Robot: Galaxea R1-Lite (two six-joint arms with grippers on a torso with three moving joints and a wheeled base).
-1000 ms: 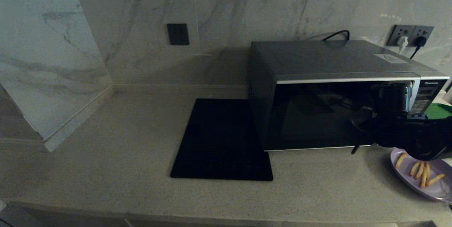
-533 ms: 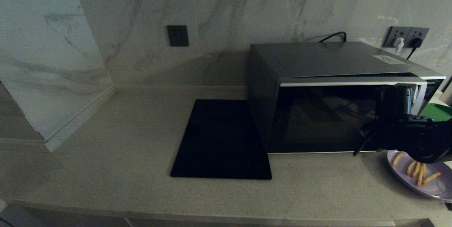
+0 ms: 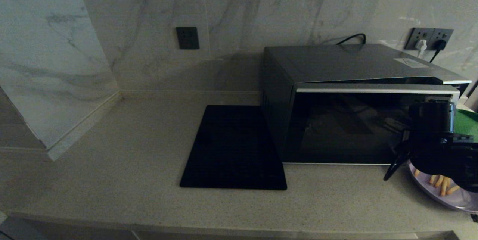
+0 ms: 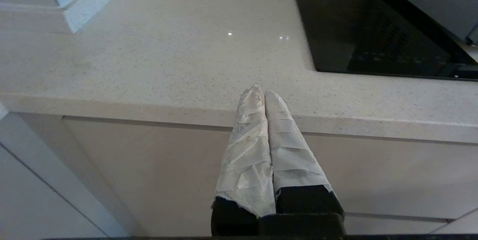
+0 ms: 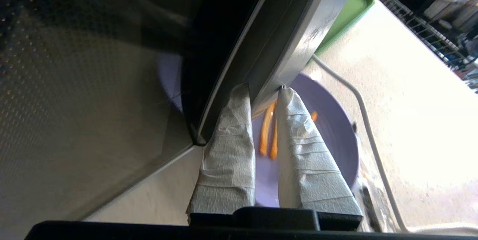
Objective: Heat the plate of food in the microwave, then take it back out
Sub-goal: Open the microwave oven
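**Door handle pinched and swinging out**

At the 3 o'clock side of the head view, the right gripper (image 3: 440, 100) sits against the free edge of the microwave's (image 3: 351, 68) door (image 3: 347, 128). A second ago that door lay flush with the body; now its right edge stands forward, and a dark gap shows under the top trim. The plate of food (image 3: 444, 193) rests on the counter (image 3: 130, 150) at about 4 o'clock, partly hidden under the arm. A black mat (image 3: 233, 148) lies beside the microwave, toward 9 o'clock of it.

From the left wrist view, the left gripper (image 4: 259, 96) hangs parked off the counter's front edge, its wrapped fingers pressed together on nothing.

From the right wrist view, the right gripper (image 5: 263, 90) has narrowed onto the silver door handle, one finger on each side, so it grips the handle itself. The plate (image 5: 328, 128) with its fries (image 5: 267, 131) lies directly beyond the fingers.

My reading: opening is under way; the door needs a wider swing before the plate can go in.
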